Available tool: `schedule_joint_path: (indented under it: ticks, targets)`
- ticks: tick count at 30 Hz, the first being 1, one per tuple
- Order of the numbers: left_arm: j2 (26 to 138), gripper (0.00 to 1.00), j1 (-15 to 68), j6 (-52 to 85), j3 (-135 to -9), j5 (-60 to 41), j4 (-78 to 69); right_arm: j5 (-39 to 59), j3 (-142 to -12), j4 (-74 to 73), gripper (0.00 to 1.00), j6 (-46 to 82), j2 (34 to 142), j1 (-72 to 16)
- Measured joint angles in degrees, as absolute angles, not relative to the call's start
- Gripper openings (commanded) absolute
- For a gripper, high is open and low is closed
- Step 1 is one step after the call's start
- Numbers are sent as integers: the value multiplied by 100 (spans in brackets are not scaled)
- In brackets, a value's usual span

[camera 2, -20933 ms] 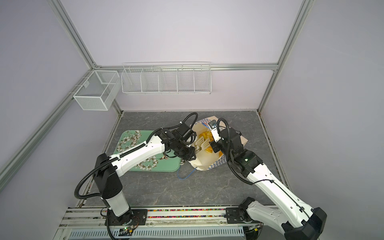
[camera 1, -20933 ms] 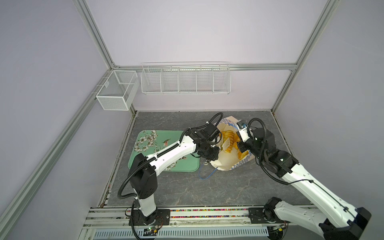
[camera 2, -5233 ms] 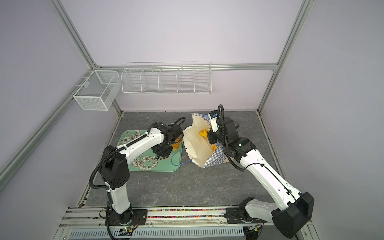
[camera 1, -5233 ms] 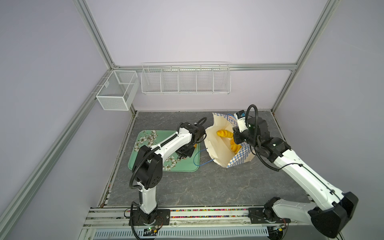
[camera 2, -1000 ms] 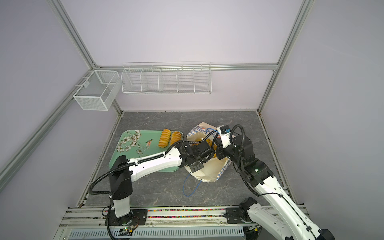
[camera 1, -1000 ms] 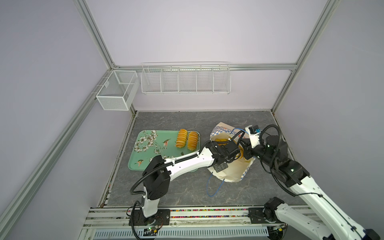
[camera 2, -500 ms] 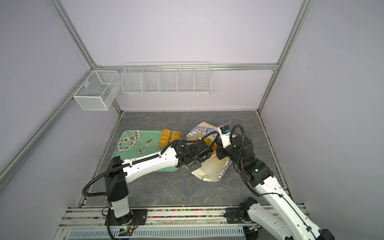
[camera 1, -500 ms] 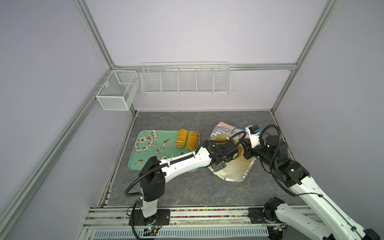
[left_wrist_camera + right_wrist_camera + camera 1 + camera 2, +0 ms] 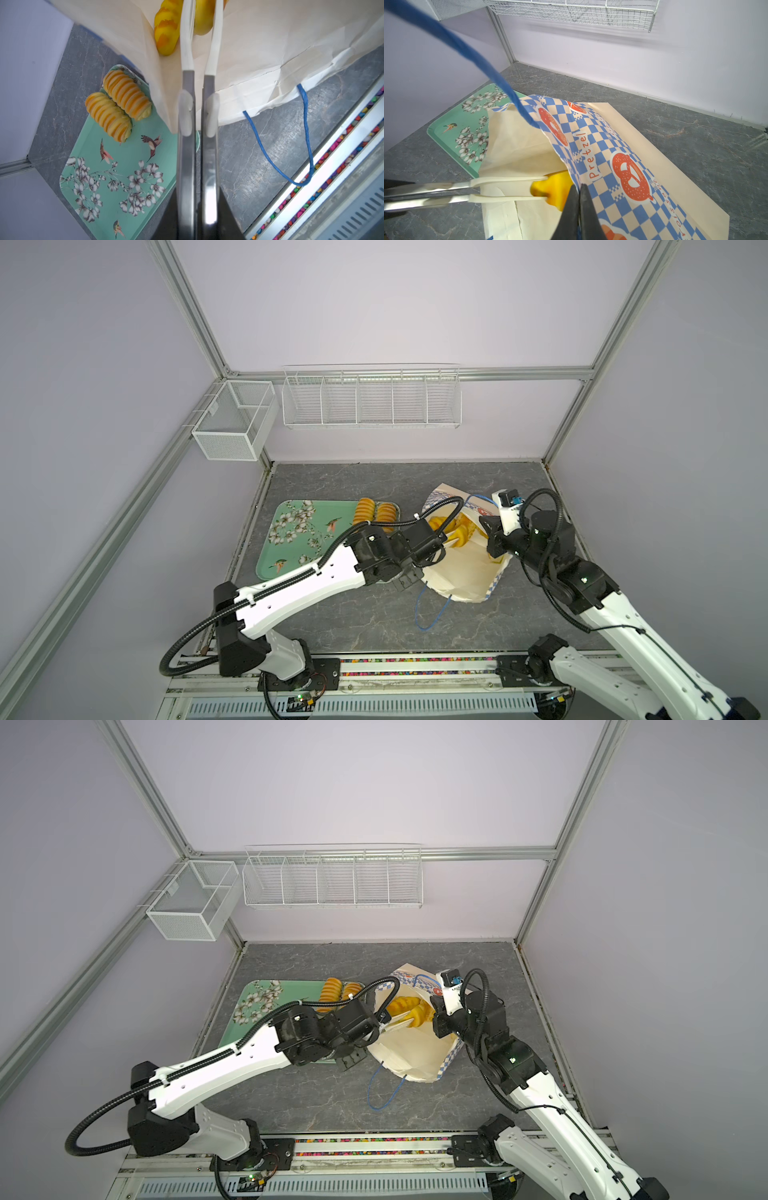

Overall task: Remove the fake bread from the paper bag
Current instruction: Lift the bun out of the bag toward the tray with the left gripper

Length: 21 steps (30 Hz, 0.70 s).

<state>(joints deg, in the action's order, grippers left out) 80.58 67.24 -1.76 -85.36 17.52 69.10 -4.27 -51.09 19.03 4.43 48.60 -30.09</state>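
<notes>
The paper bag (image 9: 461, 576) lies tipped on the grey surface (image 9: 374, 481) just beside a green flowered tray (image 9: 299, 539). In both top views its mouth faces the camera and yellow bread shows inside. From up there the left fingers (image 9: 395, 1026) reach into the mouth, but their hold is too small to read. The left wrist view shows it: the long white-tipped fingers stand narrowly apart, clamped on a bread piece (image 9: 202, 18). A second bread piece (image 9: 166, 27) lies just beside it against the bag's inner wall. That view also shows two ribbed loaves (image 9: 118, 104) touching side by side at the tray corner nearest the bag, and a loose blue handle (image 9: 305, 145) trailing on the surface. The right wrist view hides the loaves behind the bag, yet only it clearly shows the bag's printed outside, with blue-and-white checks, orange pretzels and the word "Pretzel". There the black right fingers (image 9: 571, 207) are pressed together on the checkered rim, right beside the held bread. The bag's other handle (image 9: 467, 52) crosses that view up close.
</notes>
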Motion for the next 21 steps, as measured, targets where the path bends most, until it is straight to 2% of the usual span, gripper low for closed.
schedule_joint_path:
  ticks: [13,21]
  targets:
    - [5513,0,6683,661,-7347,1627,7050,-1015,-5374,1905,7,840,5295,-3009]
    - [5061,0,5749,1422,-6932,1173,6958,-1094,-5380,1907,7,882,5286,-3011]
